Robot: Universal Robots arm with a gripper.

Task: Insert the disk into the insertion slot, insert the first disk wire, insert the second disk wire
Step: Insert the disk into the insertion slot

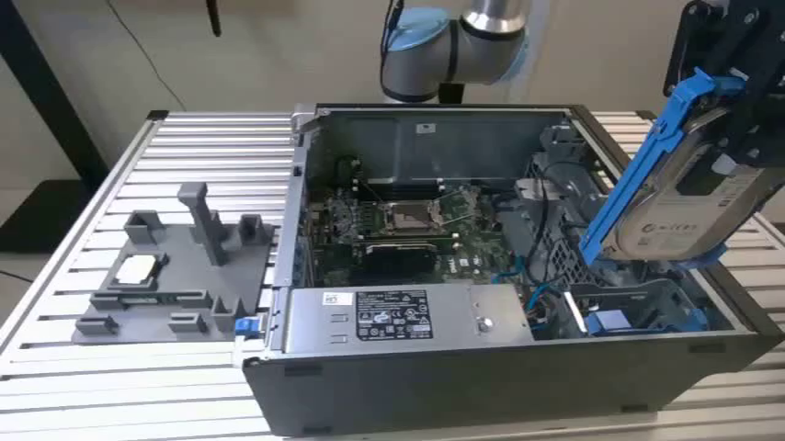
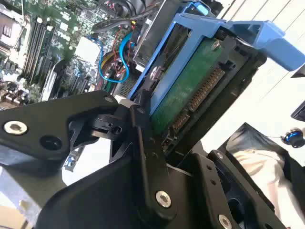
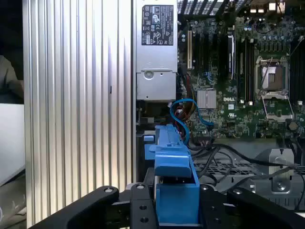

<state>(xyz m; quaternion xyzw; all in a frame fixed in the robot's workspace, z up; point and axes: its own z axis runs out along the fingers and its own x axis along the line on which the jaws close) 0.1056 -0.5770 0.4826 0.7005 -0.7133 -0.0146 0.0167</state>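
The disk (image 1: 687, 207), a silver drive with a white label in a bright blue carrier, hangs tilted above the case's corner on the exterior view's right. My gripper (image 1: 726, 96) is shut on its upper part. In the second wrist view my black fingers (image 2: 143, 138) clamp the disk (image 2: 190, 90), whose green board and connector face the camera. The first wrist view shows the blue carrier (image 3: 174, 162) edge-on between my fingers (image 3: 138, 202). The insertion slot (image 1: 638, 305) lies open in the drive cage just below the disk's lower end. A loose blue cable (image 3: 183, 119) curls beside the cage.
The open computer case (image 1: 491, 386) sits on a slatted aluminium table (image 1: 197, 147). A grey labelled power-supply box (image 1: 392, 317) lies along its near side and the motherboard (image 1: 405, 220) in the middle. A grey fixture plate (image 1: 172, 276) stands at the exterior view's left.
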